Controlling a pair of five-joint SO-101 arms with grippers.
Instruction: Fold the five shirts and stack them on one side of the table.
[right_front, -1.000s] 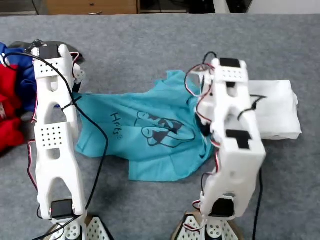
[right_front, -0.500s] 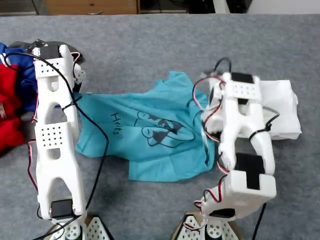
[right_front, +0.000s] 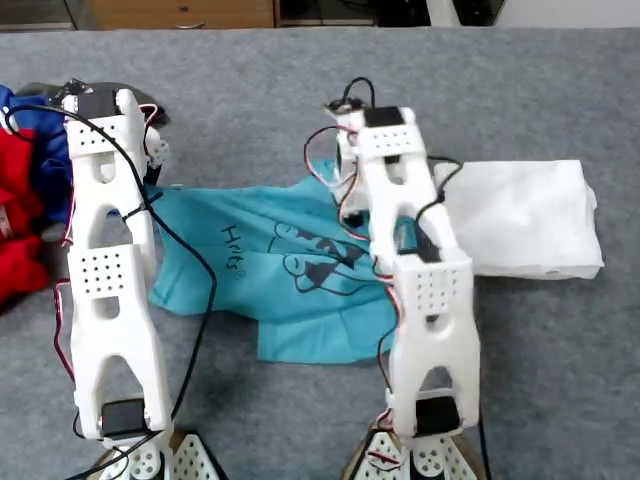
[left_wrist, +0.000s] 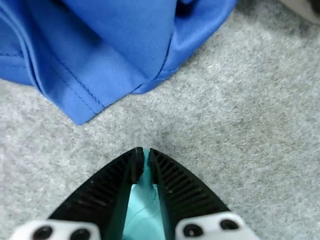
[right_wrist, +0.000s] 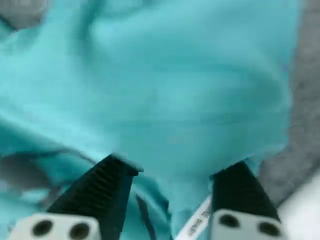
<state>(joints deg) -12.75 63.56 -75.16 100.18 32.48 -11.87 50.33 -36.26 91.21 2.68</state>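
Step in hand: folding of the teal shirt (right_front: 290, 270), judged as begun but with no fold made. It is laid flat, print up, at the middle of the table (right_front: 250, 90).

Stock: one white shirt (right_front: 530, 215) is laid folded at the right edge of the table. A red shirt (right_front: 20, 220) and a blue shirt (left_wrist: 100, 45) are heaped unfolded at the left edge.

Left gripper (left_wrist: 143, 159): the jaws are clenched on a thin strip of teal cloth at the shirt's left end, just beside the blue shirt and low over the table.

Right gripper (right_wrist: 180, 167): the jaws are spread wide with nothing held. It is hung close over the teal shirt near its right end.

Next move, as judged: the right jaws are to be lowered and closed on the cloth beneath them.
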